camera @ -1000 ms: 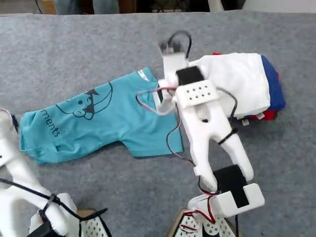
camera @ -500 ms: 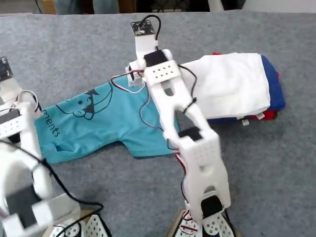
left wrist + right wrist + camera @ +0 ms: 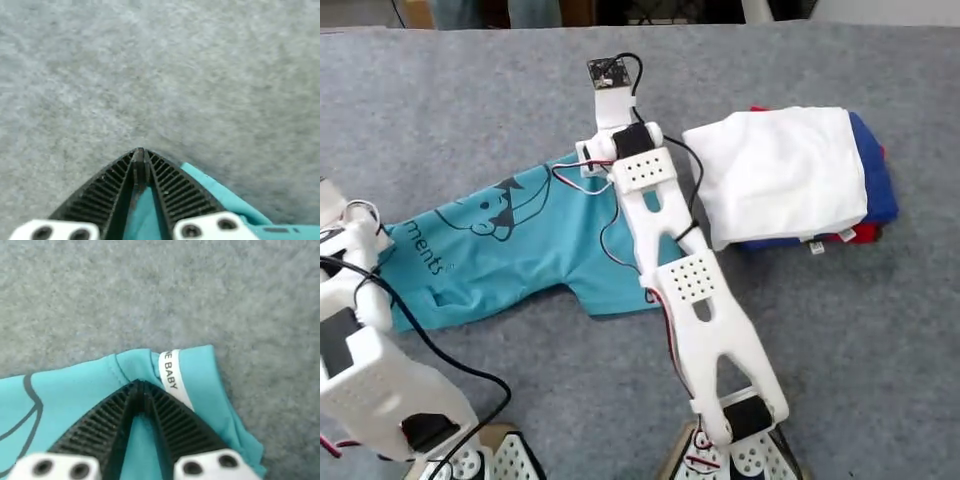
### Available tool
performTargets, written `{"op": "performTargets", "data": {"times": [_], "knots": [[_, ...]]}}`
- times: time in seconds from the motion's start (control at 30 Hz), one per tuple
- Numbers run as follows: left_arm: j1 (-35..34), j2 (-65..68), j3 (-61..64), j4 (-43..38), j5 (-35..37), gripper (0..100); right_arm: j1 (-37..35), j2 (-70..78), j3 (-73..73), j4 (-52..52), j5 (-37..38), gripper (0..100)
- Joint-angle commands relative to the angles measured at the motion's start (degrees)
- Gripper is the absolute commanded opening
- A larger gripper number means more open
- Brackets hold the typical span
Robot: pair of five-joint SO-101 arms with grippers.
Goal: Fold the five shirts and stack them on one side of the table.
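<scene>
Teal shirt (image 3: 520, 245) flat, folded in half lengthwise, centre-left on tabletop (image 3: 880, 330). Right gripper (image 3: 138, 385) at collar, left gripper (image 3: 139, 152) at hem corner: opposite ends, likely for folding. Both jaws pressed together; pinch unclear. Folded stack (image 3: 790, 170) upper right.

From here, what is not part of the job is mostly the grey mat (image 3: 850, 340) over the table. It has a felt-like, speckled nap and runs from the near edge to the far edge. In the left wrist view the mat (image 3: 150, 60) lies flat, and in the right wrist view the mat (image 3: 150, 280) has the same mottled weave. Past the far edge I see a dark strip of room with a wooden piece (image 3: 418, 12) at one corner and a pale surface (image 3: 885, 10) at the other. At the near edge a tan sliver (image 3: 500, 432) sits on the mat; it may be a board, but I can't be sure.
</scene>
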Motion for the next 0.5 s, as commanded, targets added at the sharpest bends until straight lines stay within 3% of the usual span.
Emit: {"op": "performTargets", "data": {"times": [0.0,0.2,0.33,0.47], "knots": [[-2.33,-0.97,-2.59,-0.97,-0.53,3,2.37,-0.22,-2.51,1.58,0.7,1.5],[-5.32,-2.73,-3.74,0.0,0.44,3,2.9,-1.36,-3.03,2.55,0.79,1.5],[-4.18,-9.23,-9.45,12.57,5.1,3,1.93,-6.02,-2.86,3.96,0.88,1.5],[2.24,-15.12,-15.25,21.54,7.74,3,1.32,-11.56,-2.86,5.8,0.97,1.5]]}}
